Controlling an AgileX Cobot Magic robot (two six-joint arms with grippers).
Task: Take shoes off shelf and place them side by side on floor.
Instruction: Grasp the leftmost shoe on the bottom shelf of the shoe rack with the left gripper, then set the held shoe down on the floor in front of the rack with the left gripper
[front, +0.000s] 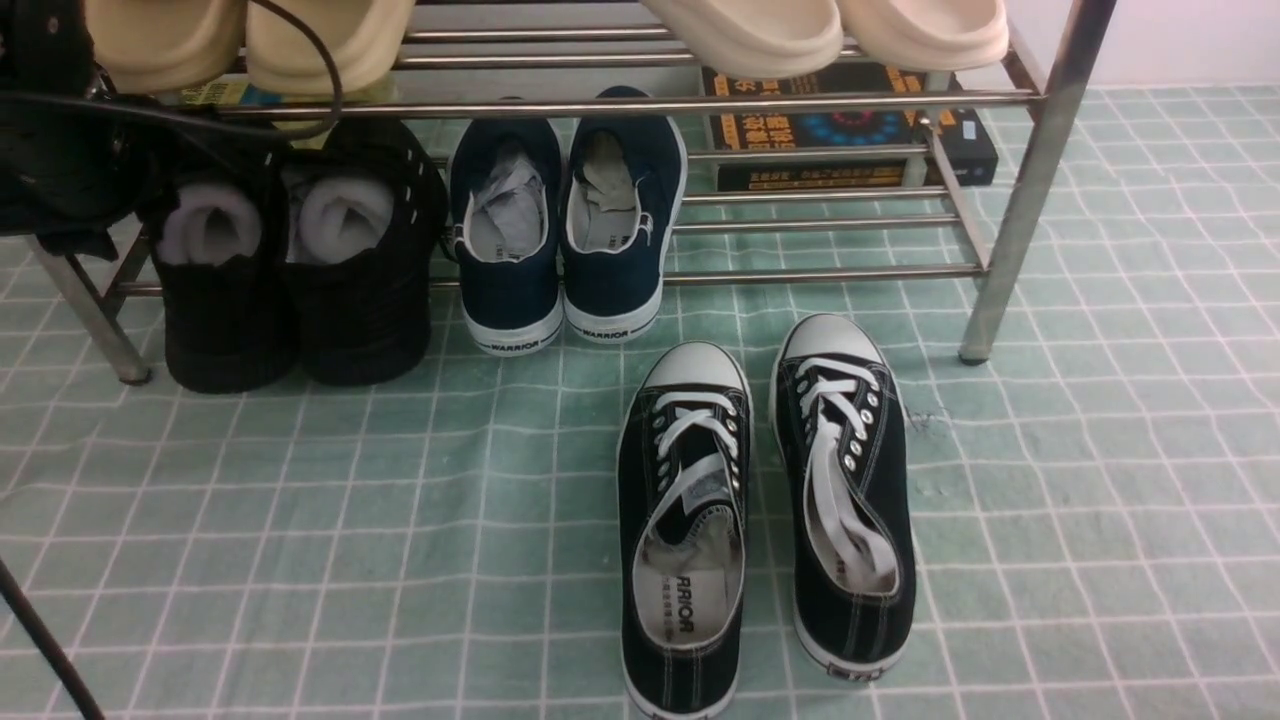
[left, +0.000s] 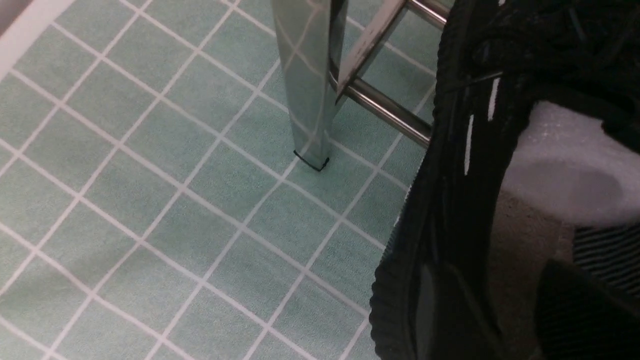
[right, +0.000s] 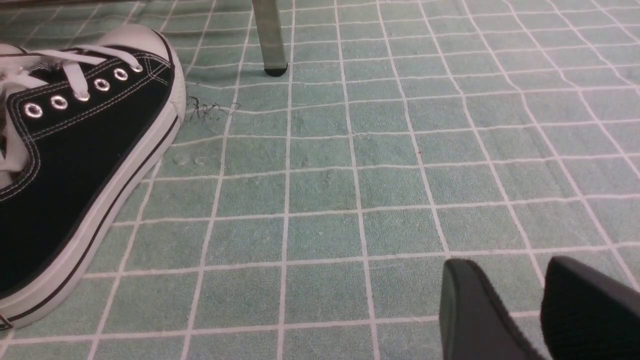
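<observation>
Overhanging black sneakers (front: 365, 325) at ten o'clock on shelf (front: 620, 107), left gripper (left: 505, 295) stood parted; right gripper (right: 515, 295) likewise. Risks: shallow pinch on soft collar, causing slip; sideways pull, dragging navy shoes (front: 620, 280).

The left arm (front: 70, 130) is black and bulky, with a thin, dark, curving cable (front: 333, 70).

Two all-black knit mesh sneakers (front: 365, 320), two navy white-soled canvas shoes (front: 512, 295), two black white-toed canvas sneakers (front: 690, 665), four cream rounded clogs (front: 760, 35), one chrome metal-tube shelf (front: 1020, 210).
</observation>
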